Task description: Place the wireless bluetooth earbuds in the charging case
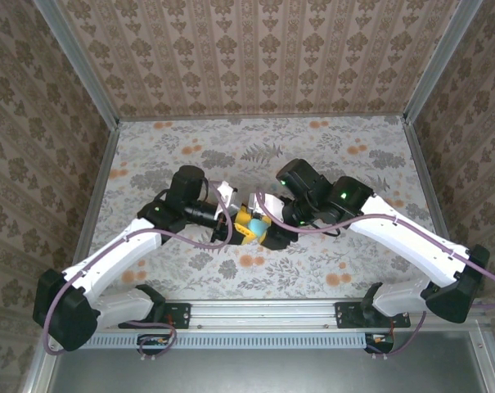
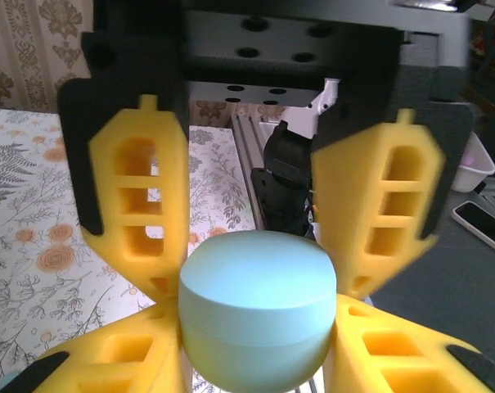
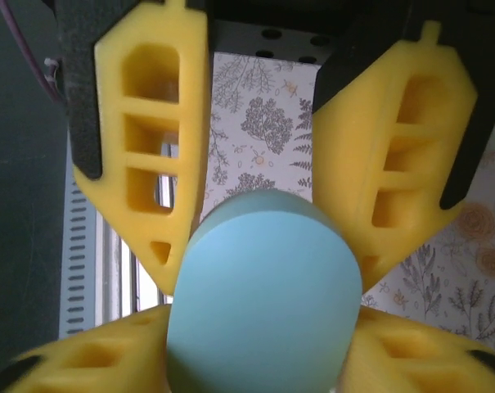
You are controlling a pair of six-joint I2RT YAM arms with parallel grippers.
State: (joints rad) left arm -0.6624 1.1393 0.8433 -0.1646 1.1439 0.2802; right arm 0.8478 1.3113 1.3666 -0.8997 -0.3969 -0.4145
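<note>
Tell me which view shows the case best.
Left wrist: the case shows across its full width, with the lid seam visible. Right wrist gives a plain end-on face. Top external gives a small, mostly hidden blue patch.

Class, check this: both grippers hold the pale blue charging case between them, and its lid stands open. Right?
No, it is shut: the left wrist view shows the charging case closed, only a seam round it. The left gripper and right gripper both hold it.

Left arm (image 1: 124, 246): bent in from lower left to centre
Right arm (image 1: 402, 233): bent in from lower right to centre
Left claw (image 1: 240, 223): fingers clamped on pale blue case (image 2: 259, 315)
Right claw (image 1: 265, 233): facing it, gripping same case
</note>
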